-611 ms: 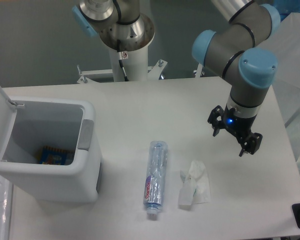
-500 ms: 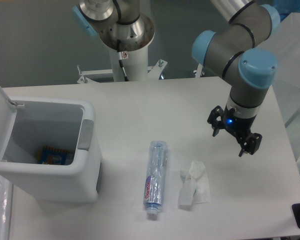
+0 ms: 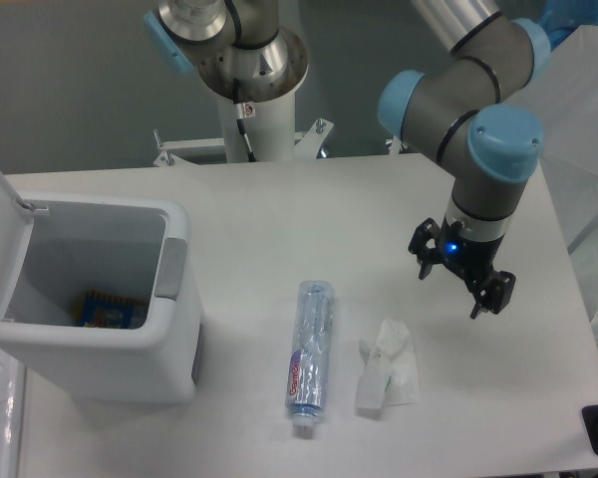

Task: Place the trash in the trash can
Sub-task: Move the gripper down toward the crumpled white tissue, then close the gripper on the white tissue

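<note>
the gripper (image 3: 457,277) hangs above the table (image 3: 279,209) with its two fingers (image 3: 483,297) spread apart and nothing between them; a small blue light glows on its body. the crumpled white tissue (image 3: 389,365) lies on the table below and to the left of the fingers, near them but not touching. further left of the fingers, just beside the tissue, the clear plastic bottle (image 3: 310,355) lies on its side, its white cap pointing toward the near edge of the table and its red-and-blue label on the lower half. well apart from the fingers, at the far left, the white trash can (image 3: 110,299) stands with its hinged lid (image 3: 0,234) raised and its grey side tab facing the bottle. inside the can, at the bottom, a colourful blue packet (image 3: 108,310) shows. both pieces of trash are outside the can, resting on the table.
</note>
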### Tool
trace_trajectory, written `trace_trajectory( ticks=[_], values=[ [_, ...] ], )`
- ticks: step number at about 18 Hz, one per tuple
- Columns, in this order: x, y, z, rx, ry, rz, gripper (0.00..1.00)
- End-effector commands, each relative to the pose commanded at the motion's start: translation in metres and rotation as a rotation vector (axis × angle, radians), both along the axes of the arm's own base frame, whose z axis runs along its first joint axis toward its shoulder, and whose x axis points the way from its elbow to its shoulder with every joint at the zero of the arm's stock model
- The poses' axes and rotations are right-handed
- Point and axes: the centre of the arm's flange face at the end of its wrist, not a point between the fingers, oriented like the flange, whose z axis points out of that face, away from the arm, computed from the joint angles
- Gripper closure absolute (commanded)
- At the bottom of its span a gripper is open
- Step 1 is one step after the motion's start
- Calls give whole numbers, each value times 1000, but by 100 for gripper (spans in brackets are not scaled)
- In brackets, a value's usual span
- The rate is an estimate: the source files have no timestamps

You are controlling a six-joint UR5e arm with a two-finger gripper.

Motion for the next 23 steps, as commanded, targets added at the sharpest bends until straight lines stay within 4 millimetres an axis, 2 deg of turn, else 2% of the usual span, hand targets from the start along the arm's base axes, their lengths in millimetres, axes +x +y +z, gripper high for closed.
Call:
trace_trajectory(
  ticks=[5,8,11,13,16,17,19,20,23],
  values=[
    [12,6,-36,42,-17,29,0],
    [27,28,-61,21,-70,86,0],
    [34,30,-70,10,-88,85,0],
    [43,30,-88,-8,-116,76,0],
    [43,33,-92,-9,-118,65,0],
    [42,34,-93,-11,-119,66,11],
    [44,34,-94,-11,-125,75,74],
    [43,34,-93,-11,-125,77,99],
    [39,37,-84,4,-109,76,100]
  ],
)
